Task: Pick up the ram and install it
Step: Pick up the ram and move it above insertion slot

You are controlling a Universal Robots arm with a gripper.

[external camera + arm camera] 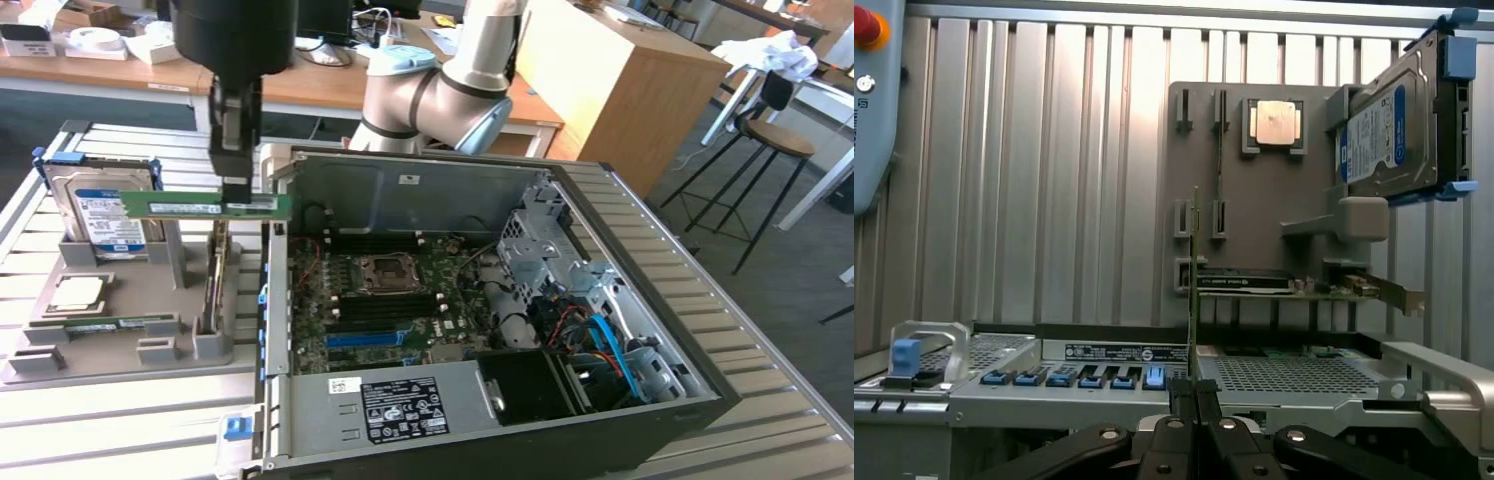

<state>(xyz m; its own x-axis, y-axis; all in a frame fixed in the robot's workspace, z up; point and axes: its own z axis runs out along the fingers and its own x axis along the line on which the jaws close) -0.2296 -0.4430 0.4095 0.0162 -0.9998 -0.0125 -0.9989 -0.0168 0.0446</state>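
Pinching the ram (200,205) by its upper edge, my fingers (236,190) are shut narrowly on it and hold it level in the air. It hangs above the grey holder tray (120,345), just to the exterior view's left of the open computer case (627,260). From my wrist the stick runs edge-on, a thin upright line (1195,260) rising from between my fingers (1184,395). My grip looks off-centre, nearer the end that points at the case, so I judge the long free end could sag or swivel if I move sharply. That near end sits close to the case's side wall (276,190), and a small drift that way could knock the board or shift it in my grip. An expansion card (216,285) stands on edge right below, so a drop would land on it. A twisted stick would also meet a slot crooked and risk its contacts. Hard to make out are the memory slots on the motherboard (387,300): dark bars lie around the processor socket (390,268), but I cannot tell which are free or whether their latches stand open. How deep my fingers bite is hidden, and the stick's notch is too small to see. On the far left of the tray a hard drive (107,215) stands, and the slatted bench (134,425) runs out of frame.
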